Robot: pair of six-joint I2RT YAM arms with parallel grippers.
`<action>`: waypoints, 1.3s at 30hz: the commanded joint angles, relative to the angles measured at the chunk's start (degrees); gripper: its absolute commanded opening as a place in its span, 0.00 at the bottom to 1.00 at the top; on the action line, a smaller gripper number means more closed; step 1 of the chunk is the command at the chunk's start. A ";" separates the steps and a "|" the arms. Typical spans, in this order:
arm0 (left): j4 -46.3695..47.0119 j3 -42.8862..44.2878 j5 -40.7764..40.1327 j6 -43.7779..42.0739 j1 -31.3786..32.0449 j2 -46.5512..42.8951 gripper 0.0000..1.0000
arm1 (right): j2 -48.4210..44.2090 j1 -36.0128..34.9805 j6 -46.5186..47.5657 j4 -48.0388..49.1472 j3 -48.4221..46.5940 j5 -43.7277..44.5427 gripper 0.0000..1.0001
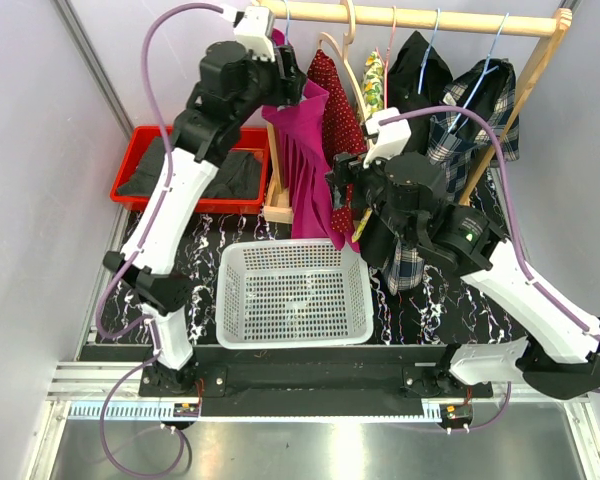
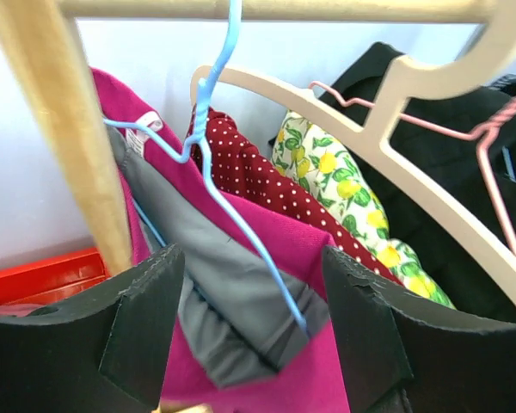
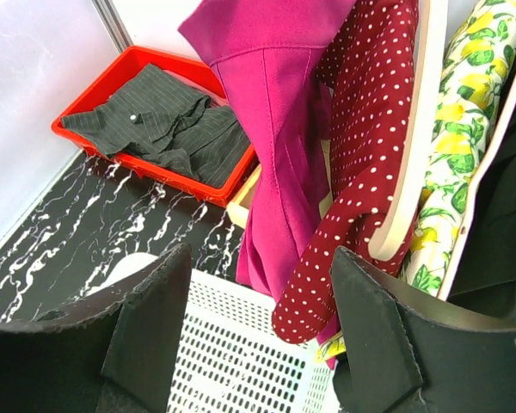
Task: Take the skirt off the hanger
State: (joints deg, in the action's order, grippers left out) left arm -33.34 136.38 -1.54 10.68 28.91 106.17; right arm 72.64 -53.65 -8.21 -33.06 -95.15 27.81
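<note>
Approach stage: left gripper, jaws apart, at magenta skirt waistband on blue hanger; right gripper likewise apart; next, clamp waistband.

Magenta skirt, blue hanger; dark-red white-dotted garment; lemon-print fabric; red bin; white basket.

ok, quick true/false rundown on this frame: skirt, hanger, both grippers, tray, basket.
1. The magenta skirt hangs on a blue wire hanger. True.
2. The left gripper is shut on the skirt. False: it is open, up by the skirt's top.
3. The red tray holds a dark pinstriped garment. True.
4. The skirt lies in the white basket. False: it hangs from the wooden rail.
5. The right gripper is open. True.
</note>
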 commanded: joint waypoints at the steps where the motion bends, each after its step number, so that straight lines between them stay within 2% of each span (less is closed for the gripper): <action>1: 4.51 2.15 -5.93 3.11 1.06 1.58 0.66 | -1.97 -0.76 1.18 4.75 2.07 0.49 0.74; 6: 5.48 0.82 -8.12 5.14 1.24 3.51 0.64 | -3.03 -0.67 1.79 6.25 4.36 -0.04 0.74; 8: 5.48 1.17 -8.39 5.49 1.15 4.39 0.59 | -3.30 -0.58 1.79 6.16 4.71 -0.22 0.74; 9: 5.48 1.09 -8.56 5.58 1.15 4.57 0.53 | -3.56 -0.67 1.70 6.16 4.89 -0.22 0.75; 10: 5.48 1.08 -8.57 5.84 1.15 4.49 0.40 | -3.56 -0.67 1.79 6.25 5.33 -0.30 0.74; 11: 5.39 0.91 -8.39 5.93 1.15 4.57 0.34 | -3.82 -0.67 1.70 6.25 5.59 -0.30 0.74; 14: 5.39 0.21 -7.95 5.94 1.15 4.13 0.23 | -4.35 -0.67 1.61 6.78 6.56 -0.30 0.75; 20: 5.39 -1.81 -8.48 4.62 1.15 2.38 0.14 | -5.76 -0.67 1.44 8.01 8.49 -0.13 0.74; 22: 5.57 -2.34 -9.27 3.57 1.06 1.76 0.01 | -5.93 -0.67 1.35 8.27 8.76 -0.04 0.74; 31: 7.24 -3.49 -10.68 -0.04 0.10 -2.98 0.00 | -5.76 -0.67 1.53 9.77 10.95 -0.65 0.74; 39: 6.72 4.67 -6.55 -2.59 0.10 -5.09 0.00 | -4.70 -0.67 1.53 10.38 12.36 -0.48 0.73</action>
State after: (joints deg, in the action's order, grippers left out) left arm -32.51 133.97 -10.02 10.17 29.28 107.28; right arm 67.59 -53.84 -7.29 -25.43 -83.29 27.33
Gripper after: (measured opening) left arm 0.024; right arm 0.737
